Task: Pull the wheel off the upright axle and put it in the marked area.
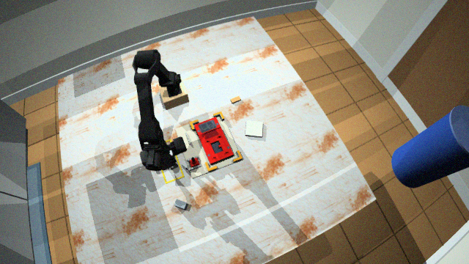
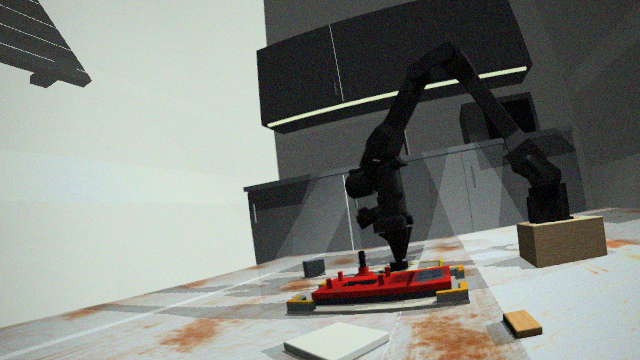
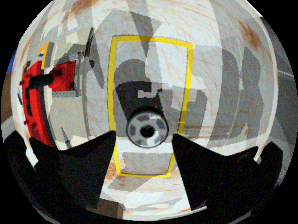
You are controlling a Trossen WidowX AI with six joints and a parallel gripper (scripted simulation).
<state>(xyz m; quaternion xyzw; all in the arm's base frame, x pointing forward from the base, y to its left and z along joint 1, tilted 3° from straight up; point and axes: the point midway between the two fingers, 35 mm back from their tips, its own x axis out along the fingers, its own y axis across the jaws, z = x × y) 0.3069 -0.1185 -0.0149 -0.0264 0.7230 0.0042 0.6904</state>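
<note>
The dark wheel (image 2: 398,267) with a grey-patterned face (image 3: 161,131) lies flat inside the yellow outline of the marked area (image 1: 175,180) (image 3: 111,85), toward its near end in the wrist view. My gripper (image 2: 399,260) (image 3: 144,136) is open, its fingertips low on either side of the wheel with a gap showing on each side. Whether the wheel rests fully on the table is hard to tell. The upright black axle (image 2: 362,258) (image 3: 42,81) stands bare on its red base. In the top view the arm hides the wheel and fingertips.
A red panel (image 1: 205,141) (image 2: 420,289) sits in a tray with yellow corners beside the axle. A grey block (image 1: 182,204) (image 2: 313,268), a white slab (image 1: 254,128) (image 2: 337,341) and a small orange block (image 1: 235,99) (image 2: 522,323) lie farther off.
</note>
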